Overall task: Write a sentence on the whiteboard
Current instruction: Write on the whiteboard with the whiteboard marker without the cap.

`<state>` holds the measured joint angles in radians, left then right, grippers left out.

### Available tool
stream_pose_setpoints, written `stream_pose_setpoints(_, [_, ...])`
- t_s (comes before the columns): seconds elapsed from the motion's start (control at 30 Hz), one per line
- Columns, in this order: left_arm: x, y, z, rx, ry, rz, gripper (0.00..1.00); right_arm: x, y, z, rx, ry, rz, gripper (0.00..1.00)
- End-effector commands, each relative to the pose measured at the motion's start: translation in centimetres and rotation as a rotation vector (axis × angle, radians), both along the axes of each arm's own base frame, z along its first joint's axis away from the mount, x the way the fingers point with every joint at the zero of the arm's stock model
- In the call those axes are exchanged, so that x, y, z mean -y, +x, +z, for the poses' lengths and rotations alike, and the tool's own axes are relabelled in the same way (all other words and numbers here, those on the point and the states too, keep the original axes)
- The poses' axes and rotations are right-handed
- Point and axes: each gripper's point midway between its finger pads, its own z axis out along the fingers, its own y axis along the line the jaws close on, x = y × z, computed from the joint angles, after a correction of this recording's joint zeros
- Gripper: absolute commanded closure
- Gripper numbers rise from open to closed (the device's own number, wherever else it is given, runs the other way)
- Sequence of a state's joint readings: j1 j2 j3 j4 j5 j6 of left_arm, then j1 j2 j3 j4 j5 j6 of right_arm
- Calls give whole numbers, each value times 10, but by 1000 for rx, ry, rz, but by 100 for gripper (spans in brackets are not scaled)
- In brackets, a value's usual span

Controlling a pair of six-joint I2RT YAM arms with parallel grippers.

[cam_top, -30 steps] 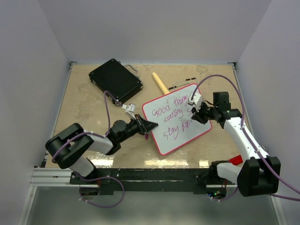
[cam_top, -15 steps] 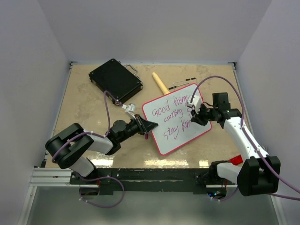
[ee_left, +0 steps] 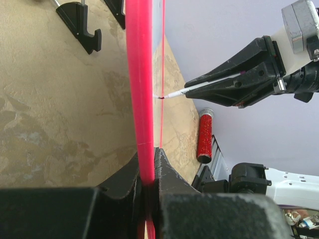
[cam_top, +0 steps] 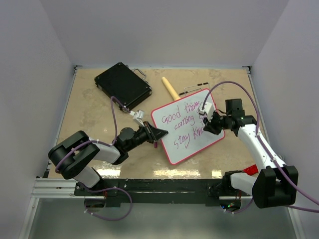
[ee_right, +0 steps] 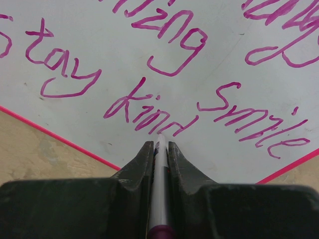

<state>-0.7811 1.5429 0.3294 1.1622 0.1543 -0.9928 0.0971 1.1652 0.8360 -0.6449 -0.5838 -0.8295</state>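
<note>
Little change: marker (ee_right: 160,149) on whiteboard (cam_top: 185,147).

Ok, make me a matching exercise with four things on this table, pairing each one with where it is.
1 whiteboard
2 marker
3 black case
4 tan stick

A far left part of the table
B just beyond the whiteboard's far edge
C rim clamped in the left gripper
D held in the right gripper, tip at the board

Pairs: 1-C, 2-D, 3-A, 4-B

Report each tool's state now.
Left tool: closed, clamping the whiteboard by its rim.
Right tool: closed, holding a marker, tip against the whiteboard.
</note>
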Motion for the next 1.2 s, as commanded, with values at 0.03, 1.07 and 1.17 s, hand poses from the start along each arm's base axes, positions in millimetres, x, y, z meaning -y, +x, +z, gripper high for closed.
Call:
stream_pose_setpoints(0.03, [7, -2, 32, 130, -50, -40, 100, 2, 16, 14, 72, 2, -40, 100])
stream_pose_setpoints(1.07, [5, -3, 31, 130, -50, -38, 100, 9, 3, -4, 4, -46, -43, 100])
stream_pose_setpoints(1.17, [5, -3, 31, 131, -49, -38, 100, 11, 0, -7, -8, -54, -43, 100])
